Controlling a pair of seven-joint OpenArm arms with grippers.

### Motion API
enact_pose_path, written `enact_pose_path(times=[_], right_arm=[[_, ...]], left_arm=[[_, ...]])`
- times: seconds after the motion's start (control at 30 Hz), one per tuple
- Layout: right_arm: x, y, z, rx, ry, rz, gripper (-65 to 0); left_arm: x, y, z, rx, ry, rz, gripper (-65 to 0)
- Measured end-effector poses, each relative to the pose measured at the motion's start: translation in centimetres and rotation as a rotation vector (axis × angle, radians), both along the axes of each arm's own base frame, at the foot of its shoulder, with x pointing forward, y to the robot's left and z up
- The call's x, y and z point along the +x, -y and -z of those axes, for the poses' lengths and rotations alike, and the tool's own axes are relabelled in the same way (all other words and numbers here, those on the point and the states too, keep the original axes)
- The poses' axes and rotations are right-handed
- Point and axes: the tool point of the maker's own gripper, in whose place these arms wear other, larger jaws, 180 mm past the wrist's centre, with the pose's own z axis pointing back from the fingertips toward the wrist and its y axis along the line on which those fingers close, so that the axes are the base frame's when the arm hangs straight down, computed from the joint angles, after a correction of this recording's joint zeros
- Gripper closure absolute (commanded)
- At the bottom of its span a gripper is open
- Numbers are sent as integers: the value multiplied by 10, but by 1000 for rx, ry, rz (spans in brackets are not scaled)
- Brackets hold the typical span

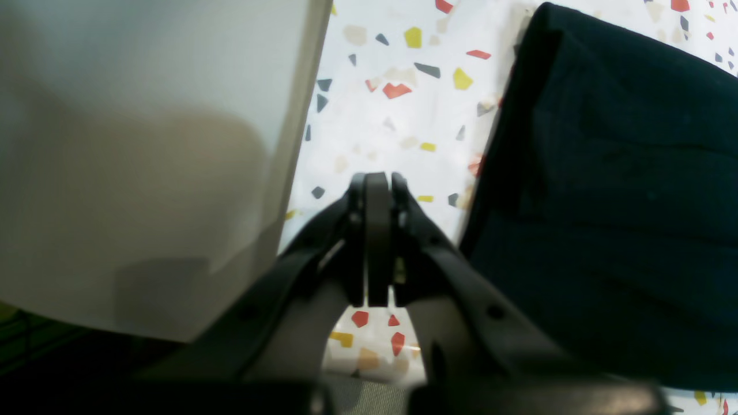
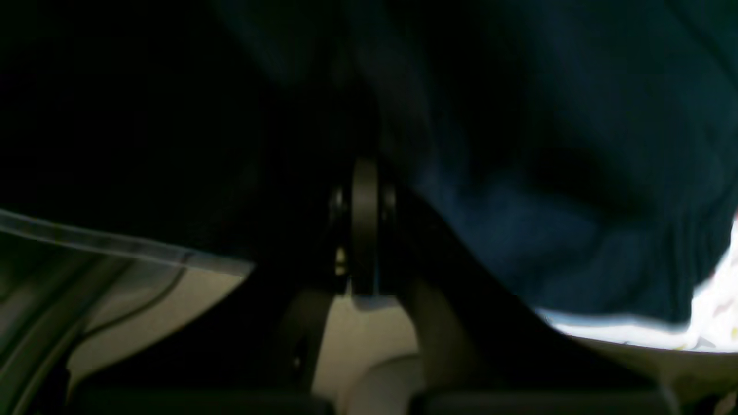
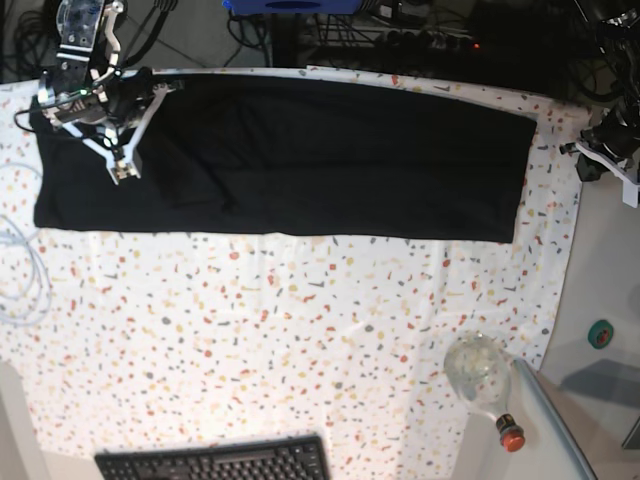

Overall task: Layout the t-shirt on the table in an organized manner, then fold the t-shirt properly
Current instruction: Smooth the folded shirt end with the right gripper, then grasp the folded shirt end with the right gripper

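Item: plain black cloth t-shirt (image 3: 280,160), lying as a long band on the white speckled table (image 3: 250,330). My right jaws are shut, empty, above its left end; left jaws together, idle. Next: moving the right arm off empty.

Your left gripper (image 1: 377,187) is built of matte black plastic: two angled finger arms flanking a flat dark centre blade, with small round screw recesses along the arms. Your right gripper (image 2: 364,190) repeats that black build, a tiny yellowish spot beside its centre blade. Above the t-shirt (image 3: 300,160), you see the right arm's white bracket struts and clear, disc-shaped housing.
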Motion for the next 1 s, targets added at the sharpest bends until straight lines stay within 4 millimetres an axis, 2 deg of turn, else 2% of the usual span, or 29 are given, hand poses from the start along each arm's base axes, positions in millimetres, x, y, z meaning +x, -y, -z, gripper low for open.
enact_pose_path(times=[0.07, 0.13, 0.27, 0.33, 0.4, 0.47, 0.57, 0.63, 0.73, 0.83, 0.9, 0.93, 1.0], right_arm=[[1, -1, 1, 2, -2, 0, 0], [3, 0, -6, -9, 14, 0, 0], [32, 4, -50, -69, 125, -11, 0], [48, -16, -58, -49, 165, -72, 0], [57, -44, -56, 3, 174, -139, 0], [62, -63, -43, 44, 145, -175, 0], [62, -70, -16, 66, 61, -183, 0], [63, -69, -7, 70, 44, -182, 0], [67, -65, -17, 52, 63, -180, 0], [89, -58, -52, 16, 169, -172, 0], [103, -55, -64, 6, 217, -172, 0], [106, -56, -64, 6, 216, -173, 0], [107, -55, -49, 15, 177, -179, 0]], left_arm=[[0, 0, 0, 0, 0, -1, 0], [0, 0, 0, 0, 0, -1, 0], [0, 0, 0, 0, -1, -1, 0], [0, 0, 0, 0, 1, 0, 0], [0, 0, 0, -1, 0, 0, 0], [0, 0, 0, 0, -1, 1, 0], [-1, 0, 1, -1, -2, -1, 0], [-2, 0, 1, -1, -4, 0, 0], [-4, 0, 2, 0, -9, 0, 0], [-4, 0, 2, 0, -8, -1, 0], [-4, 0, 2, 0, -8, -1, 0], [-4, 0, 2, 0, -8, -1, 0], [-3, 0, 2, 0, -8, -1, 0]])
